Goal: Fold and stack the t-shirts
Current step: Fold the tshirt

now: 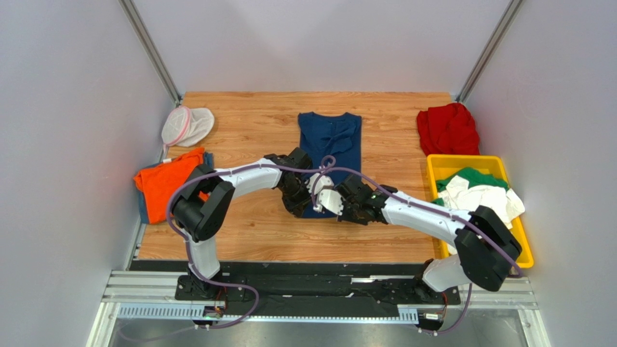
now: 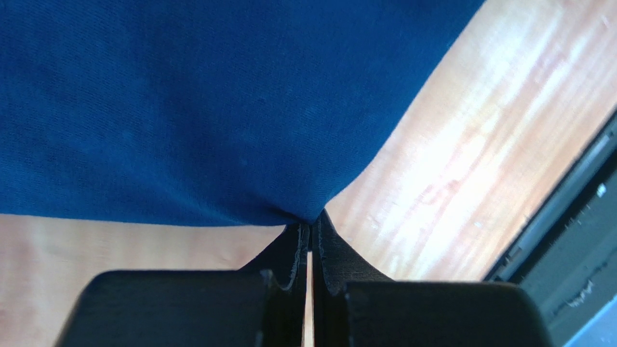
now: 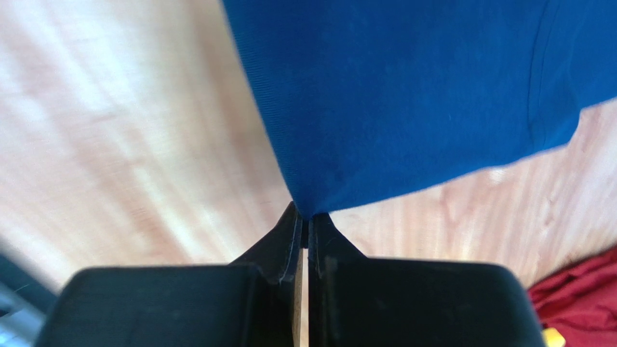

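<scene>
A navy blue t-shirt (image 1: 330, 144) lies lengthwise in the middle of the wooden table, its sides folded in. My left gripper (image 1: 303, 194) is shut on its near left corner; the pinched cloth (image 2: 217, 108) shows in the left wrist view, at my left gripper (image 2: 312, 220). My right gripper (image 1: 342, 202) is shut on its near right corner; the cloth (image 3: 405, 94) rises from my right gripper (image 3: 305, 217). An orange t-shirt (image 1: 165, 181) lies folded at the left edge. A red t-shirt (image 1: 447, 129) lies crumpled at the back right and shows in the right wrist view (image 3: 579, 296). White (image 1: 479, 196) and green (image 1: 474, 177) t-shirts lie in the bin.
A yellow bin (image 1: 445, 165) stands at the right edge of the table. A white mesh pouch with a pink rim (image 1: 185, 124) lies at the back left. The table's near edge and the black rail (image 2: 572, 217) run on the near side of both grippers.
</scene>
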`<move>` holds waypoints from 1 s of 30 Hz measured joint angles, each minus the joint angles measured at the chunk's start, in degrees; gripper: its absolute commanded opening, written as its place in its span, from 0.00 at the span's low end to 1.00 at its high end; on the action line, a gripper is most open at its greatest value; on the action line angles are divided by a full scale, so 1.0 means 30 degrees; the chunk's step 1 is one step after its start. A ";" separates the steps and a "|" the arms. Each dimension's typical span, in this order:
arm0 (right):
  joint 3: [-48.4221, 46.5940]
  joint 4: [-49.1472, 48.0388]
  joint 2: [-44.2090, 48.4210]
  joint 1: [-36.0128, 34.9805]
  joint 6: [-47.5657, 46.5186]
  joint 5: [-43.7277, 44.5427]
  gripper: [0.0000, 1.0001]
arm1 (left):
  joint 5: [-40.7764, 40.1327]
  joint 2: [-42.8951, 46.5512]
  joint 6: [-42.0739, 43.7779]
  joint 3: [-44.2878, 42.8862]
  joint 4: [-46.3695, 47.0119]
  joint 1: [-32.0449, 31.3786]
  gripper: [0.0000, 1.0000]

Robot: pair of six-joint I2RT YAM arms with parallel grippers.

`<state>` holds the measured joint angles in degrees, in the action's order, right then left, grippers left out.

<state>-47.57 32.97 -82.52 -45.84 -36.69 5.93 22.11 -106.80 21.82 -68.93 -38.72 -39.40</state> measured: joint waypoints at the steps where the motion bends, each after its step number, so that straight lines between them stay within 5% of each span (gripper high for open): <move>1: 0.0095 0.0430 0.0364 -0.0452 0.0160 -0.0160 0.00 | 0.0007 0.0255 0.0000 0.0350 -0.0007 -0.0131 0.00; 9: 0.0291 0.2550 0.2565 -0.3840 0.1508 -0.0765 0.00 | 0.0474 0.2404 -0.0036 0.2929 -0.0131 -0.0466 0.00; 15: 0.0095 0.2885 0.3410 -0.4065 0.1916 0.0648 0.00 | 0.0204 0.5158 -0.0219 0.3322 0.0073 -0.0474 0.00; 30: -0.3643 0.3009 0.3038 -0.1158 0.0372 0.3716 0.00 | -0.1137 0.5151 0.0000 -0.2390 0.0335 0.1129 0.00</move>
<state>-58.50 42.00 -73.41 -49.32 -35.57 17.08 18.70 -91.35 21.82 -76.09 -37.71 -36.01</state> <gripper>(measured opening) 0.015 0.015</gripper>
